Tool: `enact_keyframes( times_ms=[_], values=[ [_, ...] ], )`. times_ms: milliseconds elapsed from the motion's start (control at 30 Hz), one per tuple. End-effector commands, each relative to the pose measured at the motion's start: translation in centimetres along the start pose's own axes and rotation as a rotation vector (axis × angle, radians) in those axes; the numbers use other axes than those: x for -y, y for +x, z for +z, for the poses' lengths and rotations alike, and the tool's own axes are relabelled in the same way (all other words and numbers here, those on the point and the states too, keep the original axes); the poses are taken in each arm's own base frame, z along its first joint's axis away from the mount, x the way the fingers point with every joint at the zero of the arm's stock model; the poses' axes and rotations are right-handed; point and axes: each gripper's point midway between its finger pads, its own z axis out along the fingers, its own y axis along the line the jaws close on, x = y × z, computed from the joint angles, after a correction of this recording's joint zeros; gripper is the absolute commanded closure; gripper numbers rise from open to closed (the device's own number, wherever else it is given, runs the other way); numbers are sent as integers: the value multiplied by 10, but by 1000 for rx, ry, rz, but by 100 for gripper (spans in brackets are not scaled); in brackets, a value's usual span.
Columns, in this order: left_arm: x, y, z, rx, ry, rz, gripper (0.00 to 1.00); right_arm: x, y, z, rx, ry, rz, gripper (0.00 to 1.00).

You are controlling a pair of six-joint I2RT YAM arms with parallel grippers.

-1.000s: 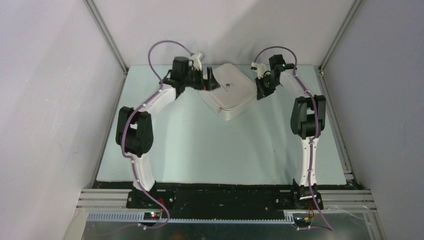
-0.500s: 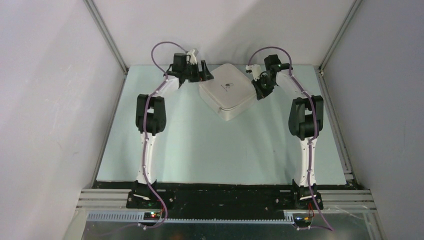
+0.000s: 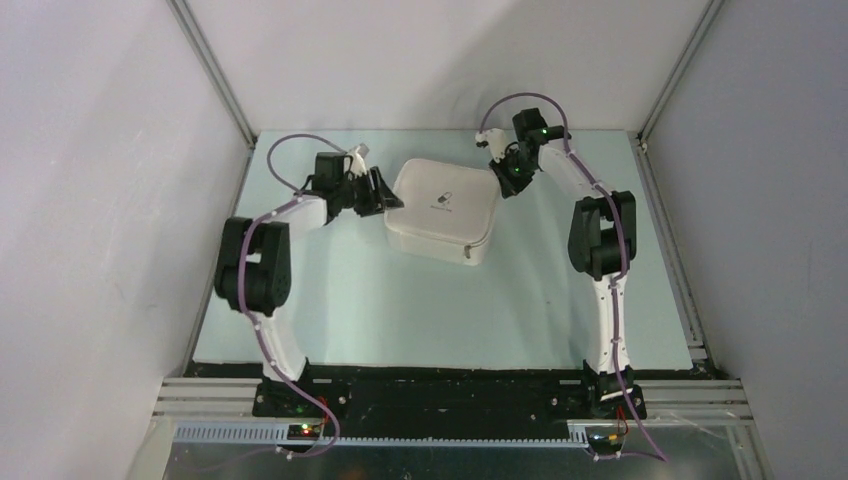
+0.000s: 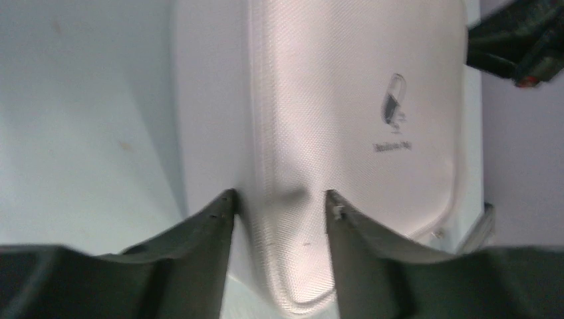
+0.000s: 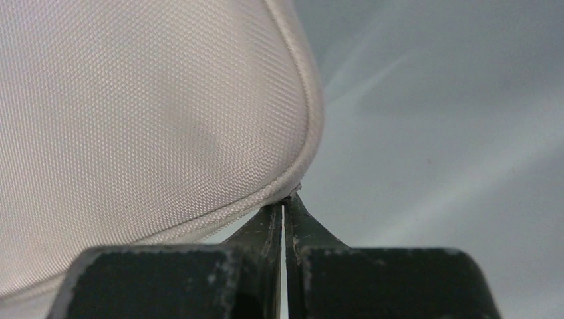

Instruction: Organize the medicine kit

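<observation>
Top view: medicine kit (image 3: pixel 442 210) lies closed on the tabletop (image 3: pixel 400 300), mid-width, toward the far edge. The left claw (image 3: pixel 383 192) is at its left side, the right claw (image 3: pixel 508 175) at its far-right corner.

Left wrist: left claw (image 4: pixel 279 199) parted, tips against the kit's seamed edge — one tip either side of the seam.

Right wrist: right claw (image 5: pixel 284 203) pressed together, tips at the kit's piped corner — whether it pinches anything, cannot tell.
</observation>
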Motion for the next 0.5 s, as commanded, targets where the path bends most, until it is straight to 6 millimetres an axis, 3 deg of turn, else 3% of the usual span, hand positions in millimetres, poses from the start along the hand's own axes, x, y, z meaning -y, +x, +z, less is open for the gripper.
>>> enact_keyframes(
  times_ms=[0,133,200,300,400,467],
  values=[
    [48,-17,-44,34,38,221,33,-56,-30,28,49,-167,-77,100],
    [4,-19,-75,-31,-209,531,25,-58,-36,34,56,-180,-106,100],
    [-1,-21,-87,-39,-240,704,23,-60,-39,33,61,-186,-116,100],
    [23,-15,-96,-51,-144,1015,16,-64,-38,32,60,-201,-117,100],
    [60,15,-87,-80,35,1327,9,-67,-32,29,50,-222,-135,100],
    [73,38,-80,-114,125,1434,6,-67,-27,29,38,-225,-159,100]
  ],
)
